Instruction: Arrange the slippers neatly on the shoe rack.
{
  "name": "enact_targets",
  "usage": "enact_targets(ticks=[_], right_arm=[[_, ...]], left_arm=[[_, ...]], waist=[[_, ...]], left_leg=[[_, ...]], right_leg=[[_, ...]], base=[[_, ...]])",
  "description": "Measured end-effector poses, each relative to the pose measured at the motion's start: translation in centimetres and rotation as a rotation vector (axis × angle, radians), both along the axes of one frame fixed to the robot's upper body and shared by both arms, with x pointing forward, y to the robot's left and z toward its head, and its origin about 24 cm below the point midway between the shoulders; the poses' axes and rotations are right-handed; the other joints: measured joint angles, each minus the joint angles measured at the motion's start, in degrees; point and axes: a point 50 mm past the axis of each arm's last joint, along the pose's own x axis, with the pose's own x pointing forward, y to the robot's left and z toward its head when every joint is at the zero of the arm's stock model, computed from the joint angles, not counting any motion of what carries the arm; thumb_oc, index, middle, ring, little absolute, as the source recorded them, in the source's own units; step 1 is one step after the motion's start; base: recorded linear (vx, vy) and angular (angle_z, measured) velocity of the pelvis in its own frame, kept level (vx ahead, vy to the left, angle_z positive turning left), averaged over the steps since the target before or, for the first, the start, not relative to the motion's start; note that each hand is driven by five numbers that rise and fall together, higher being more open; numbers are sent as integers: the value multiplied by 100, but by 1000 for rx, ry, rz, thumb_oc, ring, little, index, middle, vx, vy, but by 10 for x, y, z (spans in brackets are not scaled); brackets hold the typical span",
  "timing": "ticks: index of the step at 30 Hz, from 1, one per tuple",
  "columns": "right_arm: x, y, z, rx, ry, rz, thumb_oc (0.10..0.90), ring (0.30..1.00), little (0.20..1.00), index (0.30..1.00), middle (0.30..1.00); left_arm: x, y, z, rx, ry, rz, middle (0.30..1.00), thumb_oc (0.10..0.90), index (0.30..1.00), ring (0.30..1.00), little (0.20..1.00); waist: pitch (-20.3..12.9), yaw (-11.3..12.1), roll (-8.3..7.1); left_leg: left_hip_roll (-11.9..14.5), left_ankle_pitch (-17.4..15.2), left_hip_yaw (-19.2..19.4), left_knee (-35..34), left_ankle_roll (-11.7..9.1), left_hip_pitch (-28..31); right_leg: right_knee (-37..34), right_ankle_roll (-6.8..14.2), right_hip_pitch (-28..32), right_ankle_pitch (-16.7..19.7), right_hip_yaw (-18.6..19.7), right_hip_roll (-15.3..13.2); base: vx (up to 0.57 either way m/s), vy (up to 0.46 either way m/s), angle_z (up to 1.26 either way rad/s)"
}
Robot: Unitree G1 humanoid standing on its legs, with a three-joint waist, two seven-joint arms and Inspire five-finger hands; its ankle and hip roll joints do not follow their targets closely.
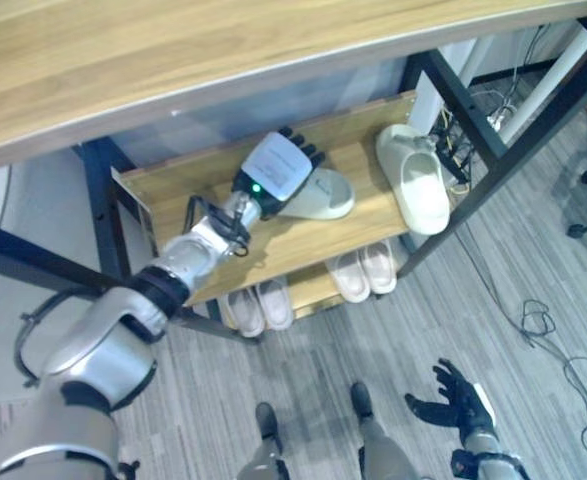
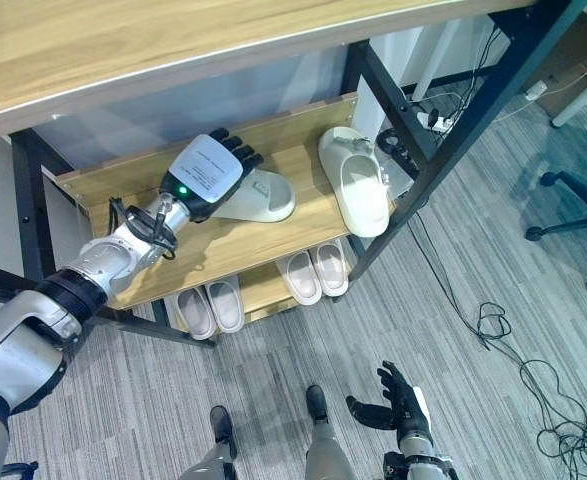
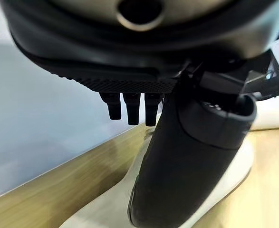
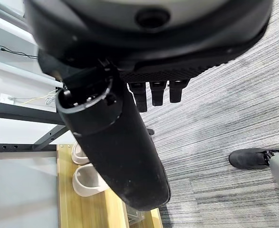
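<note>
Your left hand (image 1: 281,166) is moving just above a white slipper (image 1: 325,196) on the shoe rack (image 1: 303,245), fingers straight, gripping nothing. Its partner slipper (image 1: 413,177) lies just beyond. Your right hand (image 1: 461,403) hangs open, well below.

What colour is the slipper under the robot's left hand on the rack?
Off-white, a pale cream. The slipper under the left hand shows best in the right eye view.
</note>
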Motion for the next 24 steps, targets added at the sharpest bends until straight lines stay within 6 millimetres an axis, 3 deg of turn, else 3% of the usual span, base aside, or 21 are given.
enact_targets(ticks=[6, 15, 16, 17, 24], right_arm=[[0, 0, 0, 0, 1, 2, 800, 900, 900, 900, 900], [1, 2, 0, 2, 2, 10, 800, 900, 900, 900, 900], [2, 2, 0, 2, -1, 11, 800, 900, 900, 900, 900], [3, 2, 0, 2, -2, 11, 800, 900, 900, 900, 900], [3, 2, 0, 2, -2, 11, 800, 900, 900, 900, 900]], left_arm=[[-5, -20, 2, -19, -4, -78, 900, 800, 900, 900, 900], [-9, -29, -4, 7, 12, -127, 900, 800, 900, 900, 900], [-9, -31, -3, 7, 13, -133, 858, 772, 858, 858, 858], [-9, -32, -4, 5, 14, -138, 300, 400, 300, 300, 300], [-11, -46, -6, -19, 41, -167, 300, 400, 300, 300, 300]], waist=[[-1, -7, 2], [-4, -14, 5], [-5, -14, 6], [-5, -14, 6], [-9, -21, 7]], left_leg=[[-1, 1, 7, 0, 1, 10], [-3, 8, 44, 0, 9, 33], [-3, 10, 44, 0, 10, 33], [-4, 10, 44, 0, 11, 33], [-3, 10, 42, 0, 11, 33]], right_leg=[[1, -3, 6, 5, 6, -1], [1, -5, 14, 24, 33, -1], [1, -5, 14, 25, 33, -2], [1, -5, 14, 26, 33, -2], [2, -5, 16, 26, 33, -3]], base=[[0, 0, 0], [0, 0, 0], [0, 0, 0], [0, 0, 0], [0, 0, 0]])
